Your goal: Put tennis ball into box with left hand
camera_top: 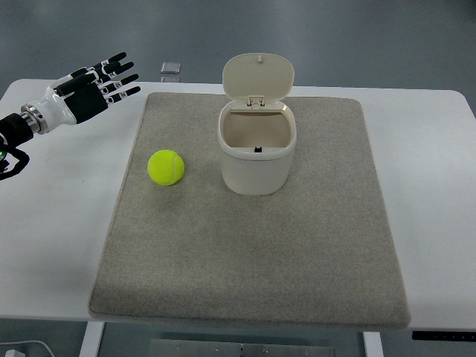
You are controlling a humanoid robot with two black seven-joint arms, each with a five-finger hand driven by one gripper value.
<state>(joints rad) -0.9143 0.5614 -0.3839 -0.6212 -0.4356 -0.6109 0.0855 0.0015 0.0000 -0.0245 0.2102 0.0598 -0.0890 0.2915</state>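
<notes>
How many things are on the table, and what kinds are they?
Tennis ball: 1
Box with open lid: 1
Grey mat: 1
Small clear thing at the far edge: 1
Left robot hand, open, holding nothing: 1
Total: 5

Ball (166, 167): yellow-green, pale seam. Box (256, 152): cream, lid same, inside tan. Mat (253, 223): grey-beige, plain. Table (59, 223): white. Left hand (93, 89): black with white segments, white wrist. Floor (372, 37): grey.
</notes>
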